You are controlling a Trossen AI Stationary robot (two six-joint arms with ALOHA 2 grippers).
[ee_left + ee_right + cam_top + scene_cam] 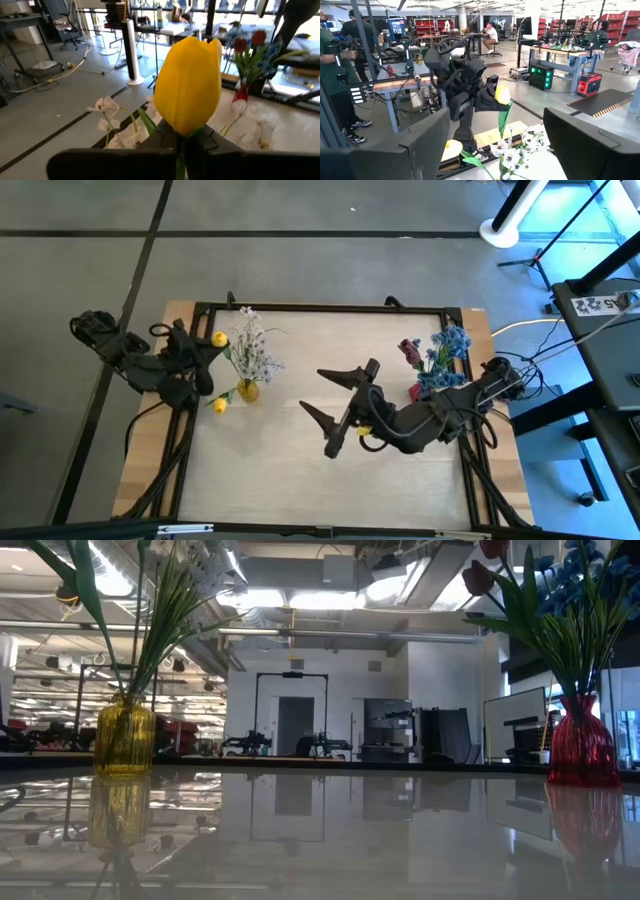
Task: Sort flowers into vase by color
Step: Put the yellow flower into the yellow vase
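My left end effector point(205, 345) pinches a yellow tulip point(189, 85) beside the yellow vase point(247, 390) of white sprigs point(252, 352); my right end effector point(335, 402) gapes empty.

Robotics lab — open ceiling ducts point(330, 580), workbenches point(560, 52), red tool shelves point(615, 22), polished concrete floor point(300, 270)

A grey floor point(300, 220) crossed by dark lines is seen around the counter point(270, 470). Bright ceiling lights point(320, 598), exposed ducts, workbenches point(570, 52) and red shelving point(615, 22) are shown beyond.
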